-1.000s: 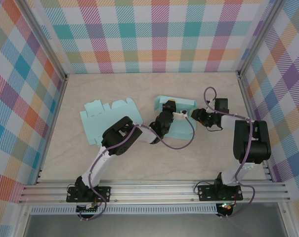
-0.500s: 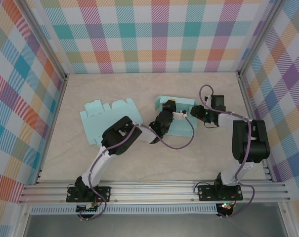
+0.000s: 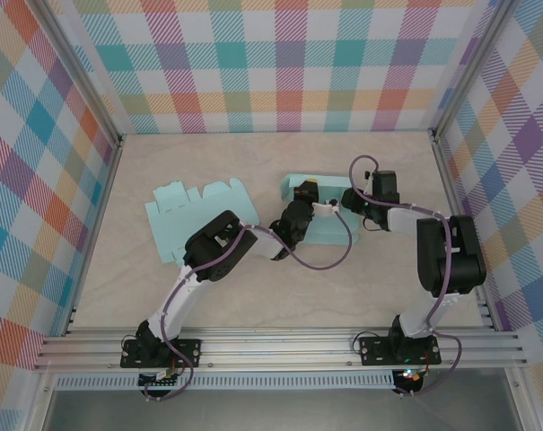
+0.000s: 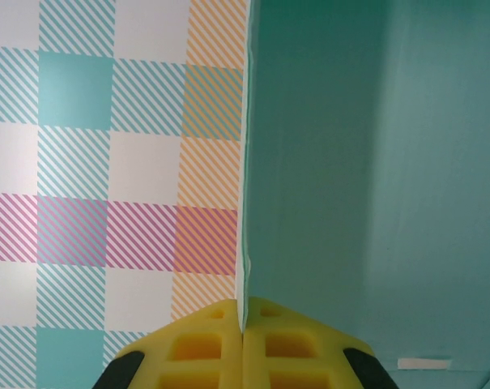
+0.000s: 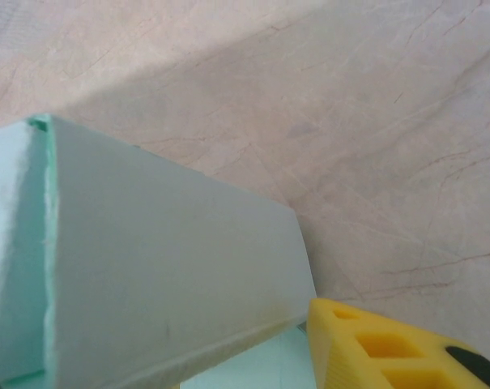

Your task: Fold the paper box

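Teal paper box (image 3: pixel 328 232) half-formed, mid worktop (image 3: pixel 253 296). Upright wall edge pinched tight between closed fingers of left end effector (image 4: pixel 245 324). At right wall, right end effector (image 3: pixel 349 199): partly open. Flat teal sheet (image 3: pixel 186 215) lies left, apart.

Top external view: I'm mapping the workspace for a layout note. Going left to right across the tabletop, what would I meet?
flat paper box blank → partly folded paper box → right gripper at that box's right edge
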Motion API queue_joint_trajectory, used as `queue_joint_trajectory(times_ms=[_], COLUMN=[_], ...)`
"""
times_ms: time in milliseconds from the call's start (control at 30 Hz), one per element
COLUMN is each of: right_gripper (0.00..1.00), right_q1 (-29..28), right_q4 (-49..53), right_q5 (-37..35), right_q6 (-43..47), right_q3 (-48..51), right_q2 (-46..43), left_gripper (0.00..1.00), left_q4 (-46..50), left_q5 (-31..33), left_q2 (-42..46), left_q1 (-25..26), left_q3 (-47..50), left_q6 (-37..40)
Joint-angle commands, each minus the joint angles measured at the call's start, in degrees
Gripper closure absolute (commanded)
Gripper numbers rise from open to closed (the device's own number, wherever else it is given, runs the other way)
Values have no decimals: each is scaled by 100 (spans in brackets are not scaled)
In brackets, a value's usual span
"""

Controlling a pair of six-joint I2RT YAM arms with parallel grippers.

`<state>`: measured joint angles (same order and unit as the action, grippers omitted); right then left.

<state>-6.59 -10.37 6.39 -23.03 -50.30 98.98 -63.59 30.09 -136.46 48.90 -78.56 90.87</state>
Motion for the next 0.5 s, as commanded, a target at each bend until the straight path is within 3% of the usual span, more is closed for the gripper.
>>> queue_joint_trajectory(times_ms=[0, 467], right_gripper=[57, 65], right_q1=[-35, -207], right_q4=[-657, -930], right_q5=[-400, -830], right_q6=[92, 244], right_q3=[-13, -135], right_q2=[102, 305], left_gripper=[100, 100], left_q4=[299, 466], left_q5=[-359, -507], left_q2=[18, 46], left_q1=[5, 3], left_q3=[95, 113], left_q6=[-158, -234])
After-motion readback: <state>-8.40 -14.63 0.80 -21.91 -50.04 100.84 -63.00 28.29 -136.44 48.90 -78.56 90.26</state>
